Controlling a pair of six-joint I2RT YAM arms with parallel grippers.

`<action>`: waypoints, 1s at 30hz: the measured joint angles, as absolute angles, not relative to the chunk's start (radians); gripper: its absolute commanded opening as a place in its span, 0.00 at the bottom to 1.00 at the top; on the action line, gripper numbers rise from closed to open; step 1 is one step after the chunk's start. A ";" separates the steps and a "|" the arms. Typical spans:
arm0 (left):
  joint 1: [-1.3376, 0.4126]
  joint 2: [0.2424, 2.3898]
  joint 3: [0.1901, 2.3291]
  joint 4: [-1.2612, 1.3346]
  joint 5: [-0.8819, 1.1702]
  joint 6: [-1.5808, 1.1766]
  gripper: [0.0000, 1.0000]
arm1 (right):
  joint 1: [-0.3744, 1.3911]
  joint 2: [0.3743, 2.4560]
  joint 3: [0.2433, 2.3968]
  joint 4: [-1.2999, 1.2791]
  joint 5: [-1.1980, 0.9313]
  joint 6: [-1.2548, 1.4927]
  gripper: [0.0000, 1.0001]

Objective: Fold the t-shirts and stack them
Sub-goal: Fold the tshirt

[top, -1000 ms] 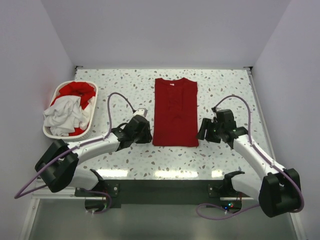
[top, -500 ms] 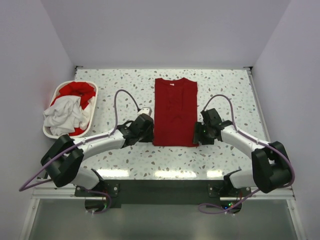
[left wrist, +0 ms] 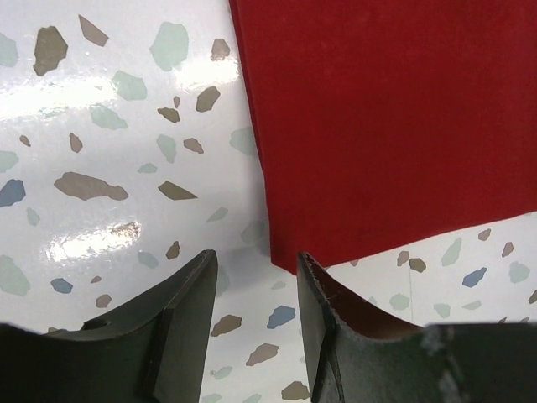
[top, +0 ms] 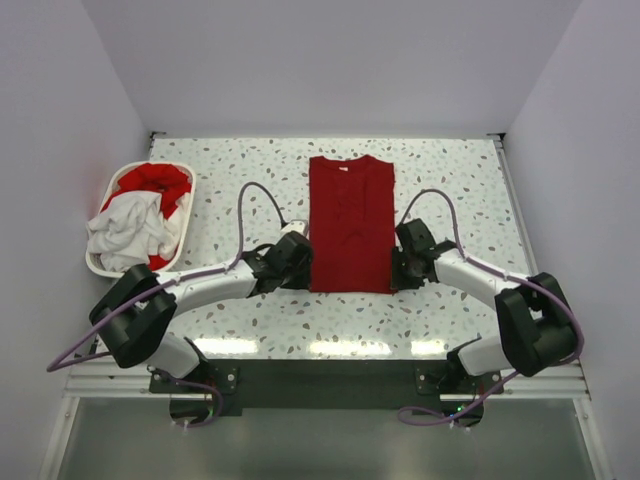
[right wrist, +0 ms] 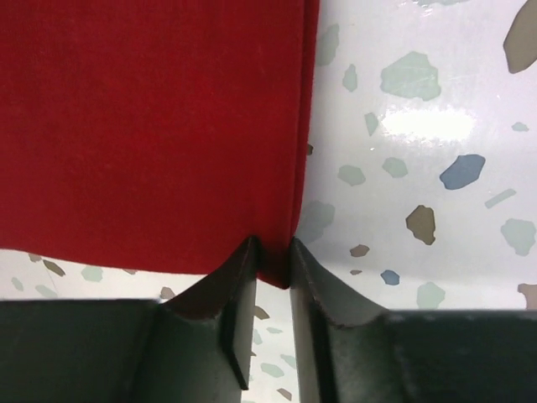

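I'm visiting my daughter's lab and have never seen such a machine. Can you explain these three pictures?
Two robot arms, one left, one right, are bolted at the near edge of a speckled table. The wide picture looks down from above and behind them; the two close-ups come from a camera on each wrist, showing that arm's own fingers. A red t-shirt, folded into a long strip, lies flat in the middle. A white basket at the left holds a white t-shirt and a crumpled red t-shirt. The left end effector is open, with the shirt's near left corner between its fingers. The right end effector looks pinched shut on the near right corner.
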State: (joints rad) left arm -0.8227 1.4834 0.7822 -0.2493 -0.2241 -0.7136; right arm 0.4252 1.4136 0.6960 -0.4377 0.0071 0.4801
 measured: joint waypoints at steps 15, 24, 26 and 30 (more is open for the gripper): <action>-0.853 1.564 0.838 -0.254 -0.237 -0.714 0.50 | 0.478 1.426 0.696 -0.393 0.010 0.480 0.00; -0.854 1.648 0.868 -0.250 -0.274 -0.713 0.40 | 0.480 1.426 0.694 -0.387 0.010 0.480 0.00; -0.854 1.662 0.880 -0.248 -0.275 -0.713 0.34 | 0.482 1.426 0.693 -0.385 0.010 0.480 0.00; -0.862 1.673 0.889 -0.239 -0.265 -0.715 0.17 | 0.487 1.423 0.693 -0.386 0.010 0.479 0.00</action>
